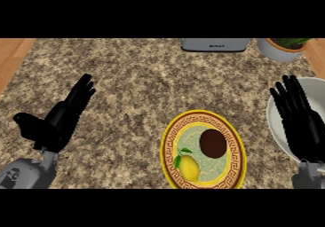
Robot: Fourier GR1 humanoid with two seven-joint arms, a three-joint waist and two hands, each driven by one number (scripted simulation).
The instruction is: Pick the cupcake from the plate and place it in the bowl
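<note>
A yellow plate (pixel 170 150) with a patterned rim lies on the granite counter at the lower middle. On it sit a dark brown cupcake (pixel 213 143) and, nearer me, a yellow lemon (pixel 188 166) with a green leaf. A white bowl (pixel 278 133) stands at the right edge, partly cut off. My right hand (pixel 304 128) is open, fingers straight up, in front of the bowl and right of the plate. At the left my left hand (pixel 57 122) is open too, well apart from the plate.
At the back edge stands a grey appliance (pixel 215 44), with a white pot holding a green plant (pixel 284 47) to its right. Wooden surface borders the counter at the far left (pixel 8 57) and top right.
</note>
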